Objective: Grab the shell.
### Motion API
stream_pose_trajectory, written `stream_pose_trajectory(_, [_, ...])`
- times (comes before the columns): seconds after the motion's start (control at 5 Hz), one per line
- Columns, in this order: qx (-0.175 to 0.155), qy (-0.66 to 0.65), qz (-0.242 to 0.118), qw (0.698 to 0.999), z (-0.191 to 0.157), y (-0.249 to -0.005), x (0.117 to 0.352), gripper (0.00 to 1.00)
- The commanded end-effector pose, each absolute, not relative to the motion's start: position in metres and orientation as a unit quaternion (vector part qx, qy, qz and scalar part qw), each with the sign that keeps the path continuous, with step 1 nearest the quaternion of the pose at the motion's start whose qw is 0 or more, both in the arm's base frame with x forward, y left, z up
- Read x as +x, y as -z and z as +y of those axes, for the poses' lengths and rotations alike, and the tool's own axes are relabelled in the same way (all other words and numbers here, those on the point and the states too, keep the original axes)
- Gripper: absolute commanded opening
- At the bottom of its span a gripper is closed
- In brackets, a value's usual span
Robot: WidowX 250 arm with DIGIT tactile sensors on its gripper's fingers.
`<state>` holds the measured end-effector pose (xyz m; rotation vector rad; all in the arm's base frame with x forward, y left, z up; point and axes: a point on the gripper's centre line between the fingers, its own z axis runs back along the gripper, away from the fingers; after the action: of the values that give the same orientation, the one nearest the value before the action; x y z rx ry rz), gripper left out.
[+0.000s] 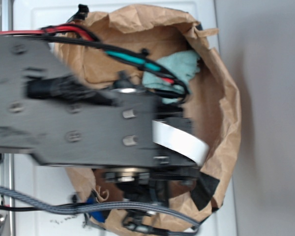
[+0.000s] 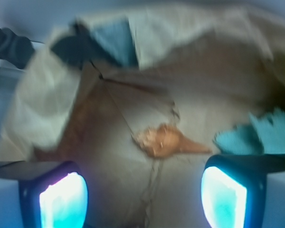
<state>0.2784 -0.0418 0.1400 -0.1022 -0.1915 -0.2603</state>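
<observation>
**Shell in sight, pincer spread, no contact yet**

Shell (image 2: 167, 140) lies on the brown paper floor of the crumpled paper bag (image 1: 226, 98), seen in the wrist view just beyond the pincer (image 2: 143, 195) and between its two glowing pads (image 2: 62, 202). Pads stand wide apart, nothing between them, clear of the shell.

Handling, my read: small and light, rigid, likely brittle at the thin tip. Ribbed body should give some friction, but a rounded hard surface can squirt out under a hard pinch. Best hold is across the bulbous body at the left end, not the tapering point. Soft paper underneath may give or crease when the pads come down.

Looks: orange-tan, lumpy rounded body on the left, narrowing to a long thin point aimed right toward the teal cloth (image 2: 256, 135). Frame is blurred, so fine rib detail is not readable.

Exterior view: arm (image 1: 78, 118) covers most of the bag interior; shell hidden there. Cloth shows at the far side of the bag.
</observation>
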Motion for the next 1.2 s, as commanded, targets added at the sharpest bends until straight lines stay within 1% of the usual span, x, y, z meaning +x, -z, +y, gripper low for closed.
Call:
stream_pose_trajectory(0.0, [-0.042, 0.210, -0.117, 0.970, -0.028, -0.129, 0.326, 1.00])
stream_pose_trajectory(0.2, [-0.046, 0.255, -0.109, 0.960, -0.019, -0.105, 0.328, 1.00])
stream_pose_trajectory(0.4, [-0.085, 0.308, -0.102, 0.942, -0.006, -0.108, 0.317, 1.00])
stream_pose_trajectory(0.6, [-0.110, 0.331, -0.104, 0.931, 0.001, -0.119, 0.309, 1.00])
stream_pose_trajectory(0.8, [-0.110, 0.352, -0.114, 0.922, 0.006, -0.121, 0.293, 1.00])
stream_pose_trajectory(1.0, [-0.092, 0.375, -0.150, 0.910, 0.004, -0.110, 0.271, 1.00])
